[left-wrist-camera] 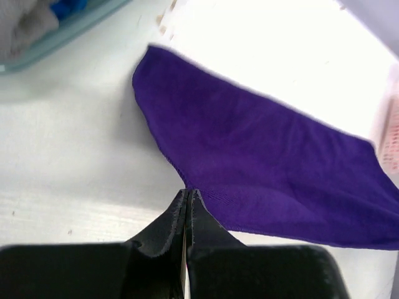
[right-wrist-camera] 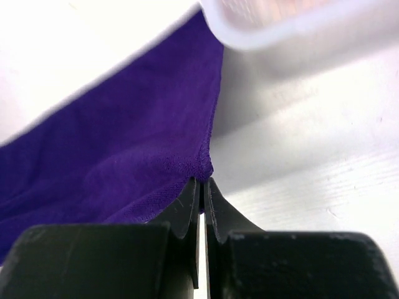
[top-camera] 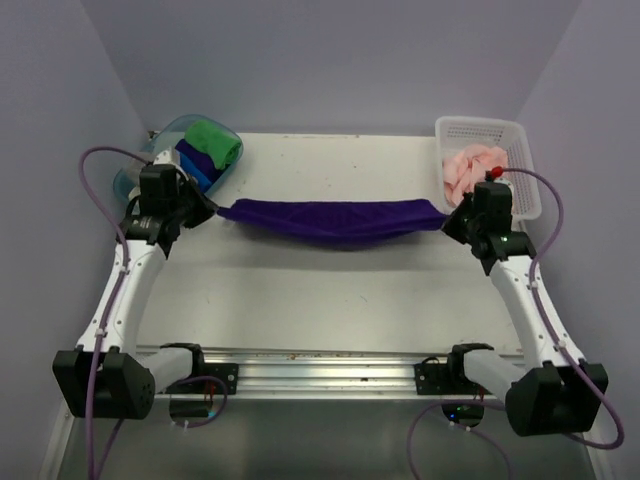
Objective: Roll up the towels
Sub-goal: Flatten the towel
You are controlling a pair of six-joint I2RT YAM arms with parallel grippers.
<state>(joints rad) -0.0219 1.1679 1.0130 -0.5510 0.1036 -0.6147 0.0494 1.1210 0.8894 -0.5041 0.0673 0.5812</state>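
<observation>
Both arms reach forward from their bases and bend inward, the wrists facing each other across the white table (top-camera: 330, 290). The left gripper (top-camera: 205, 212), at 9 o'clock on the table, has its jaws pinched tight on one corner of the dark purple terry towel (top-camera: 335, 218). The right gripper (top-camera: 450, 220), at 3 o'clock, is clamped on the opposite end. The towel hangs stretched between them, sagging in the middle above its shadow.

At 11 o'clock, just behind the left wrist, a clear bluish plastic tub (top-camera: 228, 130) holds a green rolled cloth (top-camera: 215, 143) and a blue cloth (top-camera: 195, 160). At 1 o'clock, close behind the right wrist, a white slotted plastic basket (top-camera: 480, 126) holds a crumpled pale pink towel (top-camera: 472, 165).
</observation>
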